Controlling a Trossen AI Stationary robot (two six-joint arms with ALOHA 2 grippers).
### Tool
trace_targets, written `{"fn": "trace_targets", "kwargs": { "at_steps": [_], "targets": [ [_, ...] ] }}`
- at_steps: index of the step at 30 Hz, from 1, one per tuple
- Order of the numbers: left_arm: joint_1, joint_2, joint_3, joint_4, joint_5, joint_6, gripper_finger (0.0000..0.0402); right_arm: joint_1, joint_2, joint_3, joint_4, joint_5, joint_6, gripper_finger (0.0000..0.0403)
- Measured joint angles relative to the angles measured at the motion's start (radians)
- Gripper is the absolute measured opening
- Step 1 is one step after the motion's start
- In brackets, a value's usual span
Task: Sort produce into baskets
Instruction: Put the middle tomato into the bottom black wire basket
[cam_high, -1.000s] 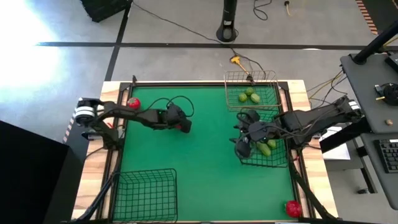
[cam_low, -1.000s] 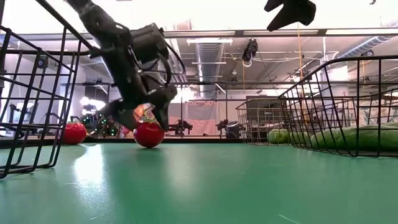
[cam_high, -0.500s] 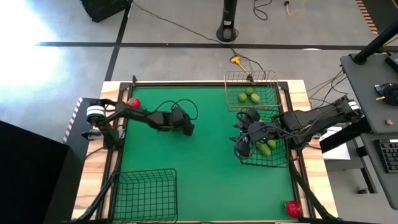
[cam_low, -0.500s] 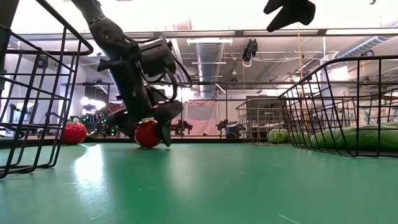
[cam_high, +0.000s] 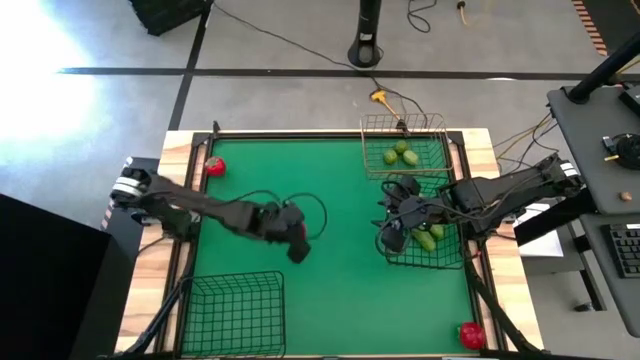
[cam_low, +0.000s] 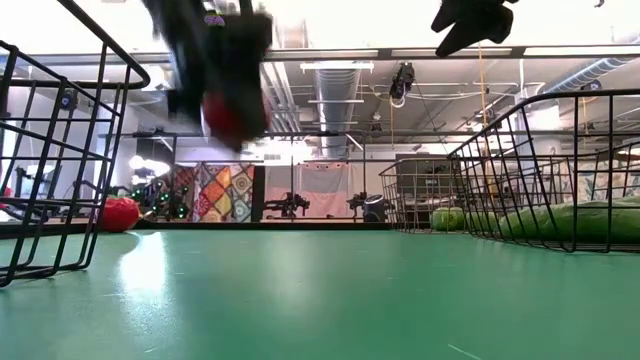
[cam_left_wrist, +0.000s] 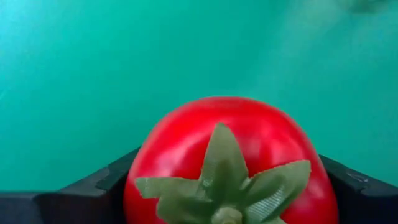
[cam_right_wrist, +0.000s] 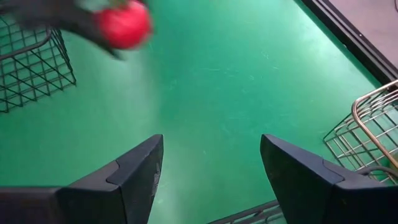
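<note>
The left gripper (cam_high: 297, 243) was clamped on a red tomato (cam_left_wrist: 230, 165), held clear above the table's middle, presumably for carrying toward the empty black basket (cam_high: 232, 312) at the near-left corner. The right gripper (cam_right_wrist: 211, 165) hung wide open, holding nothing, over the cucumber basket (cam_high: 432, 250) at the right edge

Strong white glare washes out the floor at the high view's upper left, and bright ceiling lights blow out the top of the low view, leaving sheen on the green mat (cam_low: 300, 300). The left gripper (cam_low: 222, 70) and its red tomato (cam_low: 228, 112) smear with motion blur there. The left wrist view is soft behind the sharp tomato.
</note>
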Motion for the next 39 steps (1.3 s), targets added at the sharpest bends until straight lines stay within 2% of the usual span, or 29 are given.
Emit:
{"fn": "trace_targets", "kwargs": {
  "at_steps": [6, 10, 14, 18, 22, 25, 29, 33, 39],
  "targets": [
    [-0.266, -0.003, 0.304, -0.292, -0.034, 0.154, 0.0299, 0.0, 0.0, 0.004, 0.0, -0.001, 0.009, 0.0253],
    [-0.408, 0.028, 0.434, -0.382, -0.029, -0.008, 0.03, 0.0, 0.0, 0.004, -0.002, -0.027, 0.033, 0.0249],
    [-0.525, 0.084, 0.503, -0.437, -0.022, -0.172, 0.03, 0.0, 0.0, 0.004, -0.002, -0.055, 0.053, 0.0246],
    [-0.608, 0.137, 0.513, -0.534, -0.041, -0.28, 0.03, 0.0, 0.0, 0.004, -0.001, -0.061, 0.076, 0.0246],
    [-0.632, 0.202, 0.471, -0.599, -0.032, -0.415, 0.03, 0.0, 0.0, 0.006, 0.0, -0.073, 0.084, 0.0244],
    [-0.645, 0.244, 0.467, -0.575, 0.04, -0.466, 0.03, 0.0, 0.0, 0.021, 0.0, -0.087, 0.082, 0.0246],
    [-0.645, 0.304, 0.464, -0.607, 0.187, -0.59, 0.03, 0.0, 0.0, 0.065, 0.004, -0.087, 0.05, 0.0245],
    [-0.646, 0.328, 0.431, -0.597, 0.267, -0.672, 0.03, 0.0, 0.0, 0.108, 0.007, -0.086, -0.017, 0.024],
    [-0.648, 0.307, 0.346, -0.57, 0.226, -0.818, 0.03, -0.001, -0.001, 0.124, 0.014, -0.08, -0.128, 0.0237]
  ]
}}
